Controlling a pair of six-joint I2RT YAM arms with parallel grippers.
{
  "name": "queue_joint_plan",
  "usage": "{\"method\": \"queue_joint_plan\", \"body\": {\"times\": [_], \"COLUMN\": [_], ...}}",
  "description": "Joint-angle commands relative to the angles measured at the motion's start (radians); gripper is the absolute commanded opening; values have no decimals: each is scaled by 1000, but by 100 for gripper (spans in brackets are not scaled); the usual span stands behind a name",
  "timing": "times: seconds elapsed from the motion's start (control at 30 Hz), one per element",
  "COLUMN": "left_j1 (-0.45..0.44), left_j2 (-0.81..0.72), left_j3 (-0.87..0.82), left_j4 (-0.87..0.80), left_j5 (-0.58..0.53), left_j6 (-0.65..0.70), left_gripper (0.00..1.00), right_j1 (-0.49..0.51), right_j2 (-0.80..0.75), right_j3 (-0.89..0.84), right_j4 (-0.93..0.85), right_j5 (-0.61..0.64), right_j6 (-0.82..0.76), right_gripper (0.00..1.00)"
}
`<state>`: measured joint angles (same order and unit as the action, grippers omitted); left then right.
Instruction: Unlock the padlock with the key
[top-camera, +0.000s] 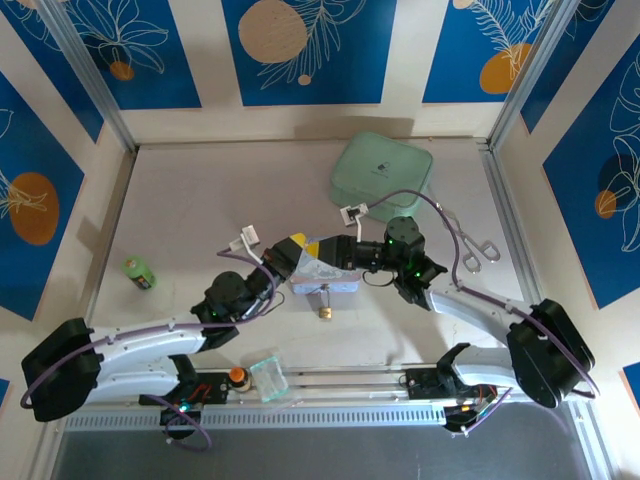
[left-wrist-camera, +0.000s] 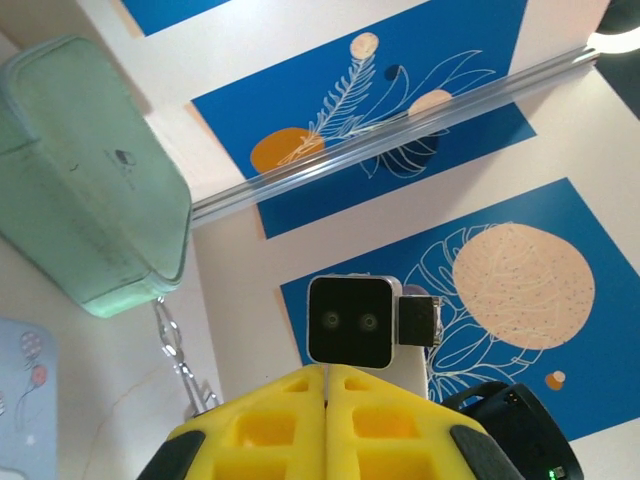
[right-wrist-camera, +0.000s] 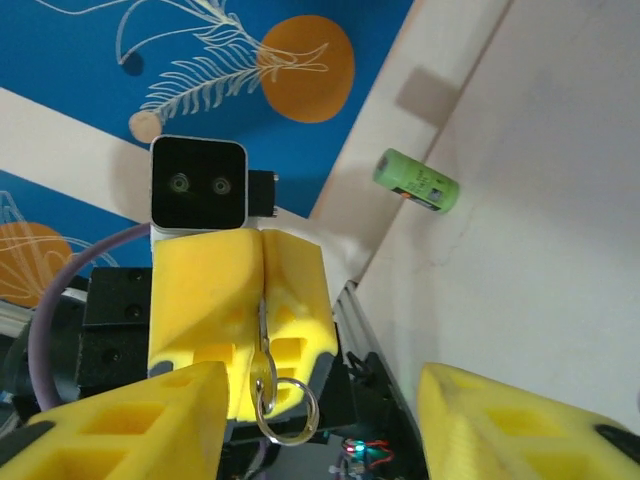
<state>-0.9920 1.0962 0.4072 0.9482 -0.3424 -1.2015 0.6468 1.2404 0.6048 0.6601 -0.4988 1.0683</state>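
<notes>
I hold the key (right-wrist-camera: 264, 362) pinched in the closed left gripper (right-wrist-camera: 260, 280), ring dangling; the right gripper (right-wrist-camera: 320, 410) faces it with fingers apart (empty). The padlock (top-camera: 326, 313) lies on the bench (top-camera: 200, 190) at six o'clock from both. Next, I judge, the right must close on the key and take it from the left, which then opens
</notes>
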Motion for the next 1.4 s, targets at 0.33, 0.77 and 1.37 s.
{"method": "queue_joint_plan", "body": {"times": [0.33, 0.77, 1.37], "left_j1": [8, 7, 12], "left_j2": [13, 48, -52], "left_j3": [10, 5, 17], "left_j4": [93, 119, -127], "left_j5": [-48, -76, -128], "left_j6": [26, -8, 30], "left_gripper": [0, 0, 86], "right_j1": [-2, -10, -58], "right_j2": [16, 47, 22], "right_j3": [-5, -15, -2], "right_j4": [169, 195, -26], "right_j5": [-11, -11, -45], "right_j6": [82, 102, 16], "right_gripper": [28, 10, 0]}}
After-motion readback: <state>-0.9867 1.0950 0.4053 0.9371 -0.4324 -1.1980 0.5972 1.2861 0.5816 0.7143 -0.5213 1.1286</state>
